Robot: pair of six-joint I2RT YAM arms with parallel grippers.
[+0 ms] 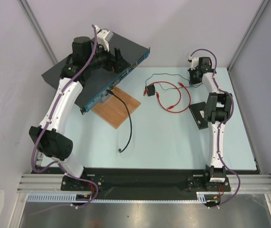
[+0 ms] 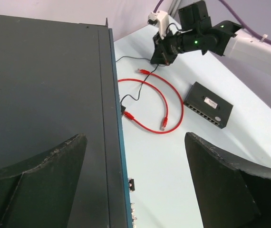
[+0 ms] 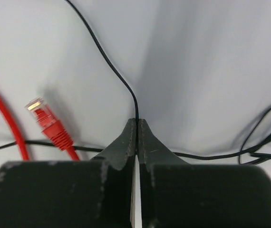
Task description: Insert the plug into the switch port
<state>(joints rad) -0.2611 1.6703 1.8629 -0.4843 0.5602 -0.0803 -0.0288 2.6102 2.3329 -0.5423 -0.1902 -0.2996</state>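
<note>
The thin red cable (image 1: pixel 176 100) lies looped on the table between the arms. One red plug (image 3: pixel 47 122) lies on the table just left of my right gripper (image 3: pixel 137 121), apart from it. That gripper is shut on a thin black wire (image 3: pixel 108 61), not on the red cable. It also shows at the far right of the table (image 1: pixel 193 79). The small black switch box (image 1: pixel 198 115) with a white label lies beside the right arm, its ports showing in the left wrist view (image 2: pixel 208 104). My left gripper (image 2: pixel 134 137) is open and empty above the rack unit's edge.
The large dark grey rack unit (image 1: pixel 73 76) with a blue front fills the back left. A wooden board (image 1: pixel 119 110) lies before it, with a thick black cable (image 1: pixel 129 124) trailing forward. A little black cube (image 1: pixel 145 90) sits on the thin wire.
</note>
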